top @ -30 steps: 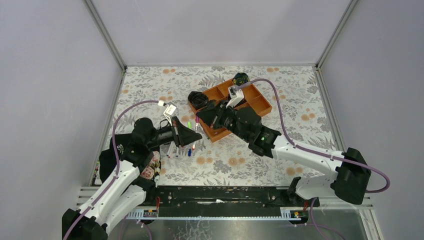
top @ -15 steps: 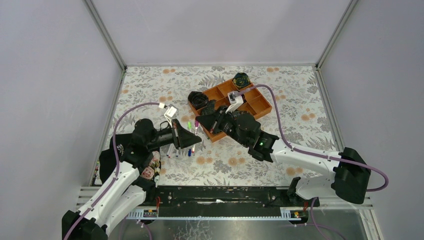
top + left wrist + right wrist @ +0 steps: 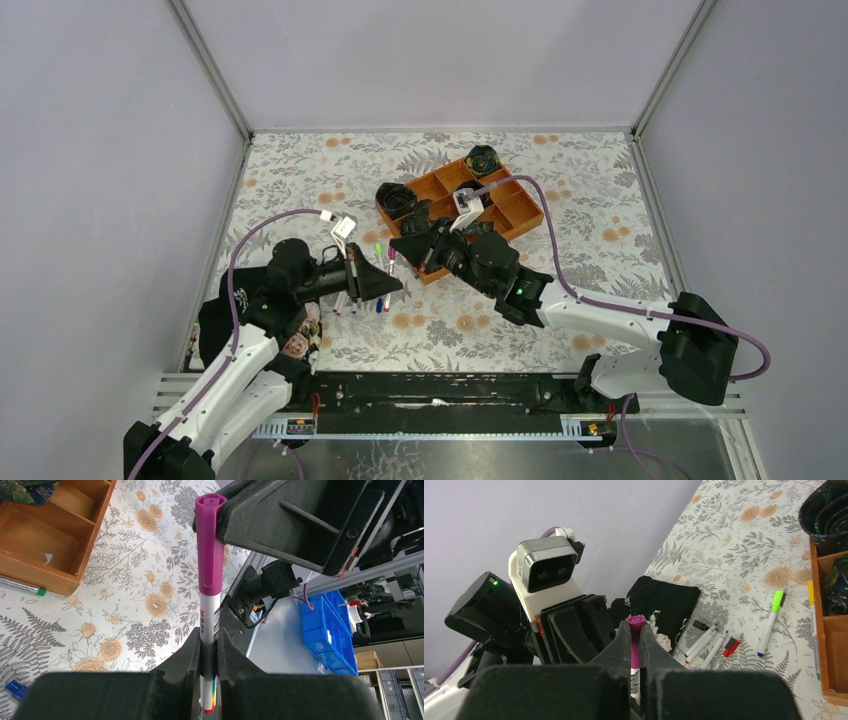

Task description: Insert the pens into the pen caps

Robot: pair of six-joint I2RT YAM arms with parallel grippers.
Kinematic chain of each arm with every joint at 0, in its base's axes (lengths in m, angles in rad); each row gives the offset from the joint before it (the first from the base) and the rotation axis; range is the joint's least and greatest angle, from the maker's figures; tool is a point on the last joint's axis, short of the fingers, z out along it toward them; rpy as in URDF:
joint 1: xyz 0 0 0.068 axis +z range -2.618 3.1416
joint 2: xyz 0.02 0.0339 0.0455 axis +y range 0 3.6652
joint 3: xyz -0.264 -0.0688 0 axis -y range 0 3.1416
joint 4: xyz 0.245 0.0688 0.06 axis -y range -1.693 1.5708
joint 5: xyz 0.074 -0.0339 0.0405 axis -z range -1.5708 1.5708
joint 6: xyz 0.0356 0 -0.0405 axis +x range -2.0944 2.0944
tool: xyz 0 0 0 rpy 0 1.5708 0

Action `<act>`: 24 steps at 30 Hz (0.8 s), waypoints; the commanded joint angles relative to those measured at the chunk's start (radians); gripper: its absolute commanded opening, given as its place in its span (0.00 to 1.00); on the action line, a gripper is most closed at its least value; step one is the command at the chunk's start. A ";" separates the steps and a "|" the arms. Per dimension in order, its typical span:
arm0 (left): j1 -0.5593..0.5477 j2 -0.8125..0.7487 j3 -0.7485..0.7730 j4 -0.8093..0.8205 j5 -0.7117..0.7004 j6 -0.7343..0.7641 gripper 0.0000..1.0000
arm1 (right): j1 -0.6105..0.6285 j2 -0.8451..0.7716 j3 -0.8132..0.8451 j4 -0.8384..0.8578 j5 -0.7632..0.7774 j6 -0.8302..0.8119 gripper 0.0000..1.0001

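Note:
My left gripper is shut on a white-barrelled pen that sticks out past its fingertips. A magenta cap sits on the pen's far end. My right gripper is shut on that magenta cap, its finger beside the cap. Several more white pens lie on the floral table, with a green-capped pen, a red cap and a black cap next to them.
An orange wooden tray with compartments stands behind the right arm, and a pen lies along its edge. Dark fabric rolls sit at its corners. A black cloth lies by the left arm. Small blue caps lie near the pens.
My right gripper has moved slightly down and nearer. My left gripper has barely moved. The two now meet at the pen and cap.

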 commanded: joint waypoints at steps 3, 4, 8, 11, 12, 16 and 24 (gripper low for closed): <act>0.017 0.006 0.036 0.023 -0.297 0.052 0.00 | 0.120 -0.056 0.080 -0.435 -0.084 -0.103 0.11; 0.017 0.004 0.018 -0.024 -0.353 0.041 0.00 | 0.120 -0.073 0.109 -0.482 -0.022 -0.137 0.24; 0.017 0.045 -0.044 -0.110 -0.478 -0.034 0.00 | 0.106 -0.141 0.171 -0.582 0.173 -0.223 0.62; 0.017 0.126 -0.073 -0.097 -0.492 -0.087 0.00 | 0.076 -0.173 0.168 -0.621 0.213 -0.238 0.73; 0.016 0.156 -0.080 -0.081 -0.485 -0.098 0.00 | 0.063 -0.179 0.162 -0.631 0.216 -0.236 0.74; 0.009 0.260 -0.076 -0.026 -0.485 -0.113 0.00 | 0.026 -0.202 0.122 -0.658 0.216 -0.202 0.77; 0.008 0.423 -0.045 0.090 -0.457 -0.091 0.12 | 0.004 -0.197 0.083 -0.673 0.208 -0.164 0.78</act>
